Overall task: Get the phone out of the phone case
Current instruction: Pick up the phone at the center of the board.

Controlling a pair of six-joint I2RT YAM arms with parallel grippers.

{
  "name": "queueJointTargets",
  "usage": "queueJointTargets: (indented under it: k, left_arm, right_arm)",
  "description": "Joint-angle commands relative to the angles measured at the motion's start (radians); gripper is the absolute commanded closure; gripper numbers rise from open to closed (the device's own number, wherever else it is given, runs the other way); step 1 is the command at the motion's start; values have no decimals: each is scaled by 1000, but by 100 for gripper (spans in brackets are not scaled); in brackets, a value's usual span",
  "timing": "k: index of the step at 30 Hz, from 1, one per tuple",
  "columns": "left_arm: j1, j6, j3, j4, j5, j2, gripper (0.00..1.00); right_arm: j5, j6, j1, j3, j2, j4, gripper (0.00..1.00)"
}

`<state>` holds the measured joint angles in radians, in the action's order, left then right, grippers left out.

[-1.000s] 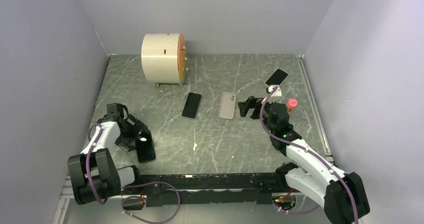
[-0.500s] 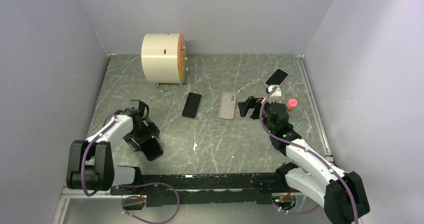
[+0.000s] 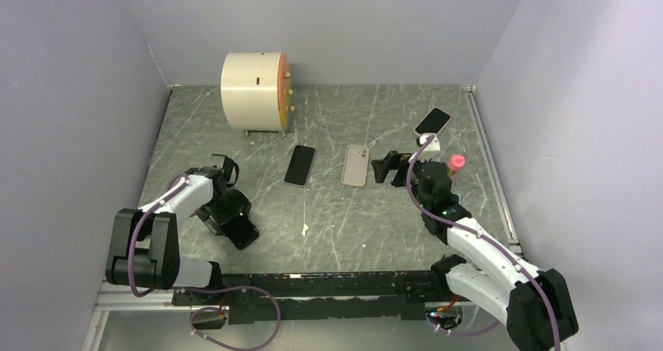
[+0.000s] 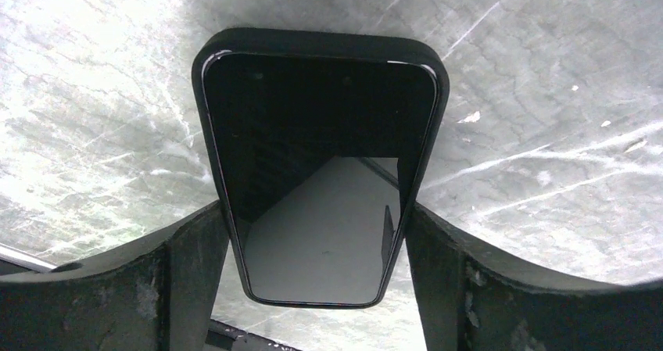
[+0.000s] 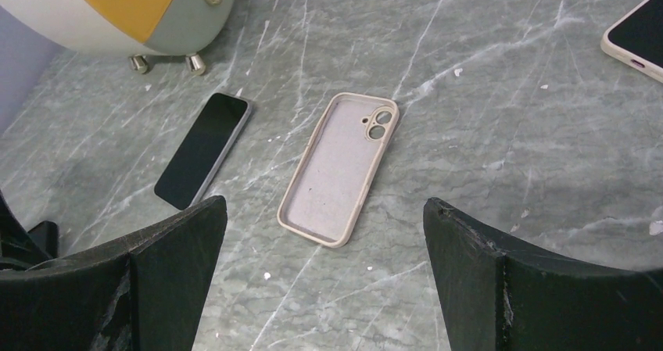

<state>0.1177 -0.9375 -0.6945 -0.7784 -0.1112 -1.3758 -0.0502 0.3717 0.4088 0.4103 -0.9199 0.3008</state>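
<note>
A phone in a black case [image 3: 245,233] sits at the near left, between the fingers of my left gripper [image 3: 228,213]. In the left wrist view the phone [image 4: 320,132] faces screen up, and the case's thick black rim shows round its far end. My left gripper [image 4: 317,277] is closing on its two long sides near the near end. My right gripper [image 3: 387,167] is open and empty, beside a beige empty case [image 3: 356,165]. In the right wrist view the right gripper [image 5: 324,234] hovers just short of that case [image 5: 338,167].
A bare black phone [image 3: 299,165] lies left of the beige case and also shows in the right wrist view [image 5: 202,149]. Another phone in a white case [image 3: 432,121] lies at the back right. A cream cylinder [image 3: 254,91] stands at the back. A red-capped object [image 3: 456,162] stands by the right arm.
My left gripper has swung right and turned, and the black-cased phone has turned with it. The right arm has not moved.
</note>
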Motion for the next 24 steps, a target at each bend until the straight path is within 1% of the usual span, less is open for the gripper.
queueJointTargets:
  k: [1, 4, 5, 7, 8, 10, 12, 14, 16, 19, 22, 24]
  left_arm:
    - [9, -6, 45, 61, 7, 29, 21]
    - [11, 17, 56, 81, 16, 75, 34]
    - [11, 23, 61, 89, 20, 95, 39]
    - [12, 40, 69, 106, 28, 138, 51]
    - [13, 46, 71, 111, 29, 158, 55]
    - [13, 57, 72, 124, 37, 194, 60]
    - [14, 65, 77, 143, 53, 228, 63]
    - [14, 71, 90, 181, 87, 260, 65]
    - [17, 77, 117, 257, 121, 293, 69]
    - [17, 65, 166, 377, 190, 316, 73]
    - [20, 55, 189, 482, 260, 305, 78]
    - [25, 51, 197, 545, 298, 300, 80]
  right_arm:
    - [-2, 47, 2, 21, -5, 28, 1]
    - [70, 74, 1, 86, -56, -32, 1]
    - [113, 83, 2, 114, -79, -59, 1]
    - [235, 49, 2, 174, -127, -123, 1]
    - [292, 45, 4, 189, -143, -125, 1]
    - [377, 54, 4, 173, -151, -78, 1]
    - [415, 67, 9, 141, -150, -29, 1]
    - [429, 50, 25, 146, -163, -48, 1]
    - [420, 34, 58, 161, -183, -69, 1]
    - [354, 41, 135, 169, -214, -45, 1]
    - [279, 52, 230, 207, -278, -25, 1]
    - [265, 64, 280, 220, -322, 14, 1]
